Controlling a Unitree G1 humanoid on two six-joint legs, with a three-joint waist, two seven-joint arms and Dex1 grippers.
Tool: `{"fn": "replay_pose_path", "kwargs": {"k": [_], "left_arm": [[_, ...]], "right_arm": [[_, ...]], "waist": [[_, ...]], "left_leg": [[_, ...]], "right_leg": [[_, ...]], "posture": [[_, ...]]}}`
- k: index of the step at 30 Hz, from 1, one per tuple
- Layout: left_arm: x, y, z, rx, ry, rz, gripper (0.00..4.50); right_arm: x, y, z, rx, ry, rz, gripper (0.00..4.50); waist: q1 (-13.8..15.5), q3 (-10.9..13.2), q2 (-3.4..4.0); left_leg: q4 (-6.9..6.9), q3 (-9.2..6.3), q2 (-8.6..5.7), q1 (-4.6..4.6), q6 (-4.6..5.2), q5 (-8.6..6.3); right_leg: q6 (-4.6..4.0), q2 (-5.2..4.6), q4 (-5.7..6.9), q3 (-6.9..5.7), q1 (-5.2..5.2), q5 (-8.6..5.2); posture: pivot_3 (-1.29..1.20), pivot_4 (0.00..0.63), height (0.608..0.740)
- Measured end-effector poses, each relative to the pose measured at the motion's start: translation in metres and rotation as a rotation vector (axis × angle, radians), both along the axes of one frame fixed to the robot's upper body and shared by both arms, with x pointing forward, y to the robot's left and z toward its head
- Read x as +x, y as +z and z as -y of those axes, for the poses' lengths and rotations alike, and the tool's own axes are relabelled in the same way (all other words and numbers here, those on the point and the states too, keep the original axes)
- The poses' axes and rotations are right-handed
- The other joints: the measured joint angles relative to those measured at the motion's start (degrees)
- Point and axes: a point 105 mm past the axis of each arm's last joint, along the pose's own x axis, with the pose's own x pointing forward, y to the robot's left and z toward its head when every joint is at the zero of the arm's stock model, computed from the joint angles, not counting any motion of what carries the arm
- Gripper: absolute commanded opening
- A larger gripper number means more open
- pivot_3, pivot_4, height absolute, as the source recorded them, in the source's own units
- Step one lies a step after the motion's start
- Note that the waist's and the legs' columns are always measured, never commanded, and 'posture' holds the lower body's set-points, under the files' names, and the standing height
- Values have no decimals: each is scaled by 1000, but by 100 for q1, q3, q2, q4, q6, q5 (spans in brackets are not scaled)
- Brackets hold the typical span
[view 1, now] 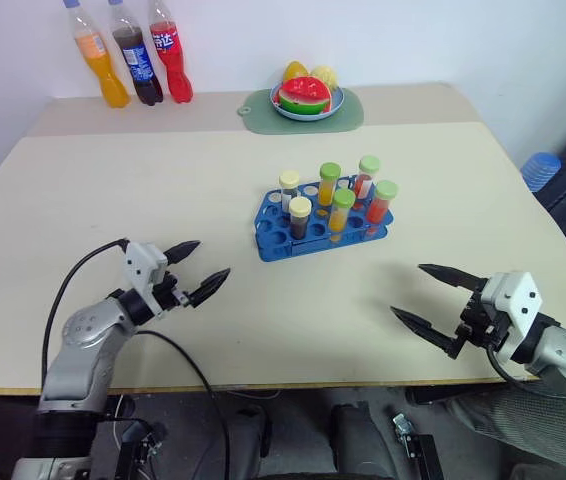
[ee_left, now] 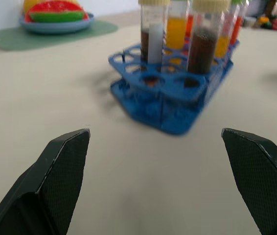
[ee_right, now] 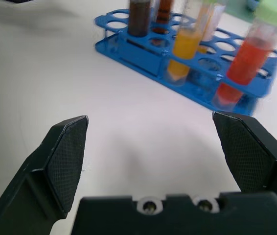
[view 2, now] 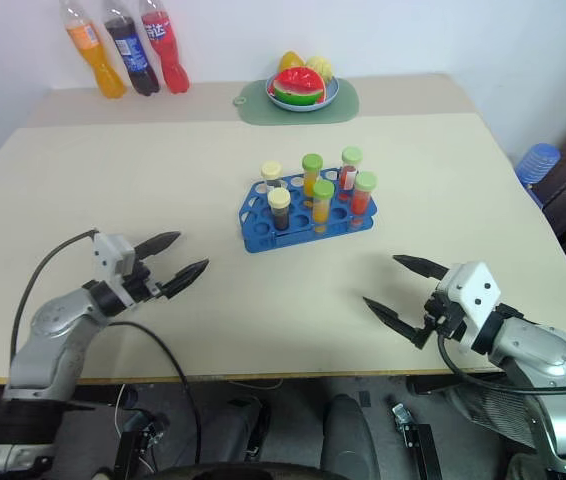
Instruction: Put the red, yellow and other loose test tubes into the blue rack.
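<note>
Both sets of jaws stand wide apart and grasp nothing: the left gripper (view 1: 195, 270) hovers over the bench (view 1: 113, 190) at its near left, the right gripper (view 1: 433, 297) at its near right. Between them and farther back sits the blue rack (view 1: 275, 236). Upright in its holes stand the orange-red tube (view 1: 381, 204), the yellow tube (view 1: 341, 213) and the dark brown tube (view 1: 299, 219), well apart from either gripper.

Robot test setup in a plain room: bare beige table (view 1: 163, 180) against white wall; soda bottles (view 1: 131, 52) at eleven o'clock, toy fruit plate (view 1: 308, 98) at twelve.
</note>
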Motion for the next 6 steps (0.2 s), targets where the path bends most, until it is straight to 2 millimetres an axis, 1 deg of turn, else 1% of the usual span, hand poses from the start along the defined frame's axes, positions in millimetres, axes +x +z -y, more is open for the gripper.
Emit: {"fn": "replay_pose_path", "kwargs": {"k": [2,6], "left_arm": [[-6,-1,-13,15,28,-14,4452],[-11,0,-11,5,21,-25,4452]], "right_arm": [[1,0,6,15,-36,1,4500],[5,1,6,25,-52,10,4500]], "waist": [[-4,0,0],[2,0,0]], "left_leg": [[-2,2,2,3,0,0],[-1,5,2,8,1,-1]], "right_leg": [[0,1,0,0,1,0],[0,0,0,2,7,0]], "posture": [[0,150,740],[0,150,740]]}}
